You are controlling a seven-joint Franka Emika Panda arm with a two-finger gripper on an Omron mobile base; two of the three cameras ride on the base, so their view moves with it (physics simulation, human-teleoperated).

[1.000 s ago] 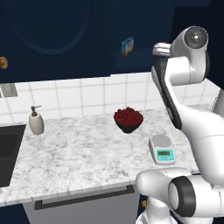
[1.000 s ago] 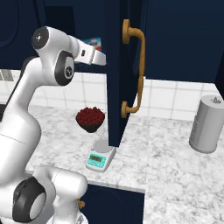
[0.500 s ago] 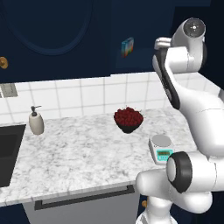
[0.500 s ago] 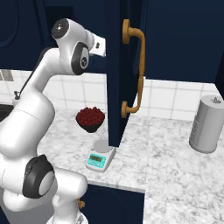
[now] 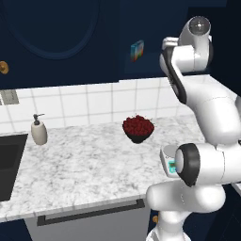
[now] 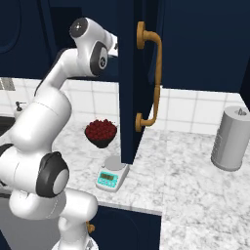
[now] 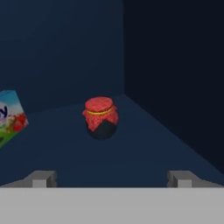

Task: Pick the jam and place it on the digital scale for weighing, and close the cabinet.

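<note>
The jam [image 7: 100, 117], a tiny jar with a red cloth lid and dark lower part, stands upright on the dark cabinet shelf, straight ahead in the hand view. My gripper [image 7: 111, 179] is open, its fingertips [image 7: 41, 178] wide apart and short of the jar, with nothing between them. The navy cabinet's door [image 6: 131, 83] stands open with its gold handle [image 6: 152, 73] facing the right base camera. My arm reaches up into the cabinet opening [image 5: 155, 42]. The digital scale [image 6: 112, 175] sits empty on the counter below the door; my arm partly hides the scale [image 5: 167, 159] in the left base view.
A colourful box [image 7: 8, 116] stands on the shelf left of the jar, the same box [image 5: 137, 50] showing in the opening. On the marble counter are a dark bowl of red berries [image 5: 138, 128], a soap dispenser [image 5: 39, 131], a sink [image 5: 9, 160] and a grey canister [image 6: 232, 139].
My arm has stretched higher and the hand has gone further into the open cabinet. The things on the counter have not moved.
</note>
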